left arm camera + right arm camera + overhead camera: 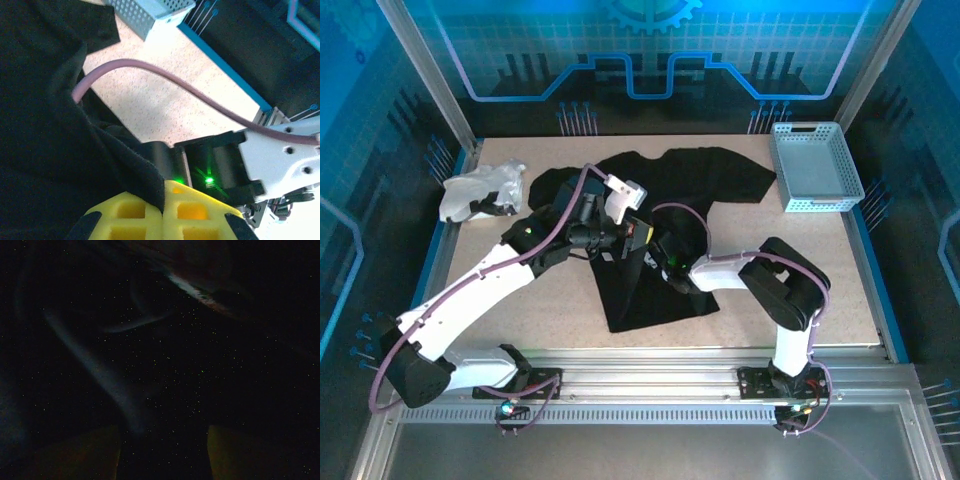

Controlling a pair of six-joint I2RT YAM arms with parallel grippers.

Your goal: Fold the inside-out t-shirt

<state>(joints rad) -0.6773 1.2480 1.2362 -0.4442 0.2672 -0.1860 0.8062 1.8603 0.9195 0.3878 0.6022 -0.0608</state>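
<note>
**Shirt (640, 300) spread mid-bench (770, 290), both arms met over its middle.**
A cloth edge is pinched tight by the left fingers (135, 217). The right fingers (80, 455) are seen apart in the dark under cloth, and whether anything is caught between them cannot be told. If either arm is pulled while the right one is wrapped, the shirt could be dragged into a bunch or the thin pinch lost. A cable (165, 75) is arched across the work. A clear plastic bag lies just beside the left sleeve, and a basket (815, 170) near the right.

A robot lab cell: aluminium frame posts (425, 75) and blue printed panels (650, 50) rise beyond the left end effector (638, 234), enclosing a speckled desk (800, 270) with bolted arms (470, 290).
</note>
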